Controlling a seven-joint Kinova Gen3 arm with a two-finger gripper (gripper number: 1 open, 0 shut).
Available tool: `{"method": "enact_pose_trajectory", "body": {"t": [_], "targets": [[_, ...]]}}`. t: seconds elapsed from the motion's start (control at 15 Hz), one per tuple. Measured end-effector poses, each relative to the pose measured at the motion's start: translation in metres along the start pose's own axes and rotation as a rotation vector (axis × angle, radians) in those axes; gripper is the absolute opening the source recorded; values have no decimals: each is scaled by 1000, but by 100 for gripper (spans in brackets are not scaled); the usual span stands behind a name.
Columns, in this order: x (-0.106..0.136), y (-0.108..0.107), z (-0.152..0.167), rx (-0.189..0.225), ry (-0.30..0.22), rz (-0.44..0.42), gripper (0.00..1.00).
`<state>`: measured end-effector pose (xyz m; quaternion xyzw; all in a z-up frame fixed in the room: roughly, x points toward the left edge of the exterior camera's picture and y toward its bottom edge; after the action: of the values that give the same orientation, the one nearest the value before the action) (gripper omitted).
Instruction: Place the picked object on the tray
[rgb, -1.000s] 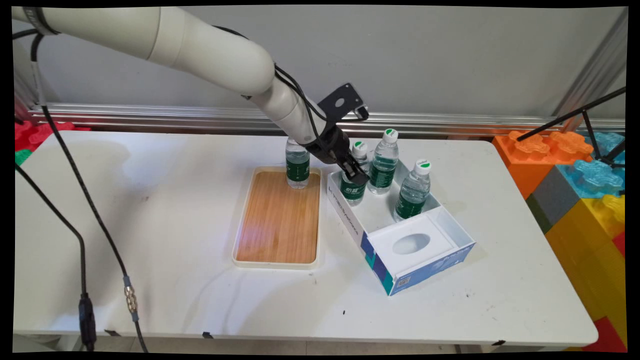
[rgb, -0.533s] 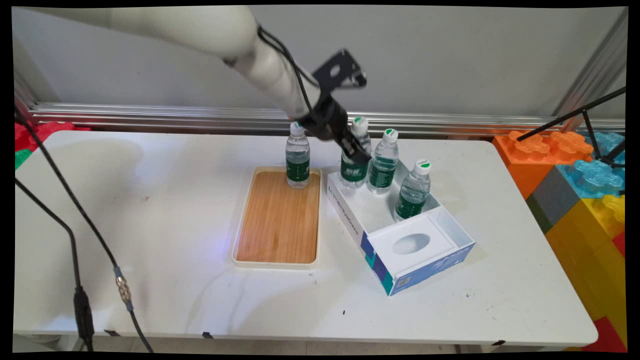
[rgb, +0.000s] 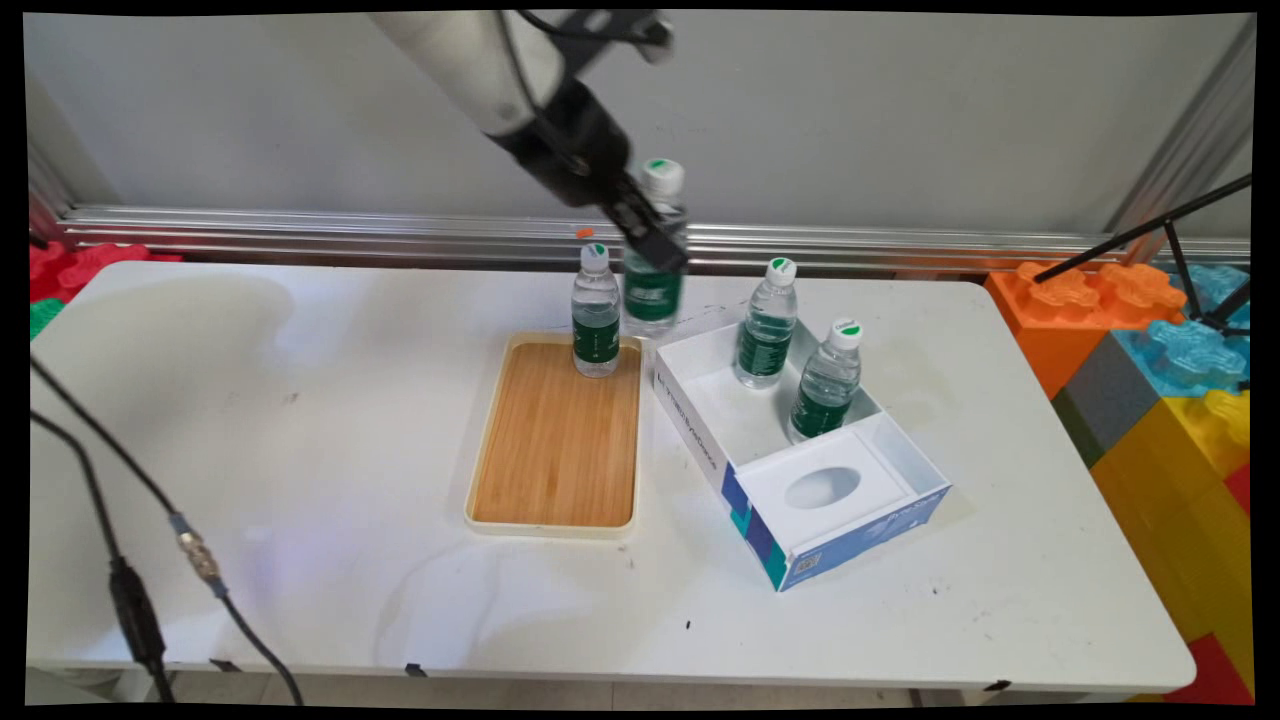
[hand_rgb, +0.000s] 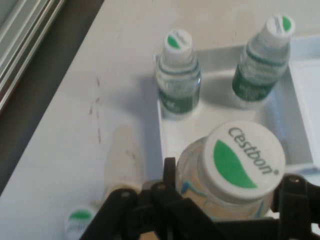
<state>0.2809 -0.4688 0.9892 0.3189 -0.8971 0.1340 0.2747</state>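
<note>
Gripper (rgb: 655, 240) clamps a green-labelled water bottle (rgb: 655, 270) (white Cestbon cap) aloft above the box's (rgb: 700, 440) far-left corner.

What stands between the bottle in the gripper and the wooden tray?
Only one thing: a standing bottle at the wooden tray's far end, right beside the held bottle in the gripper. The rest of the tray looks bare.

White arm (rgb: 470, 50), black end effector (rgb: 650, 235), cables (rgb: 120, 590)
</note>
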Motion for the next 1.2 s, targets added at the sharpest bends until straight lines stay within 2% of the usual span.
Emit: {"method": "enact_pose_trajectory", "body": {"t": [0.13,0.27,0.47,0.8,1.2], "targets": [[-13,-3,-17,-14,-11,2,0],[-32,-4,-32,-46,-16,16,0],[-68,-8,-35,-84,-5,59,0],[-114,-16,-6,-106,26,116,0],[-135,-17,46,-95,75,145,0]]}}
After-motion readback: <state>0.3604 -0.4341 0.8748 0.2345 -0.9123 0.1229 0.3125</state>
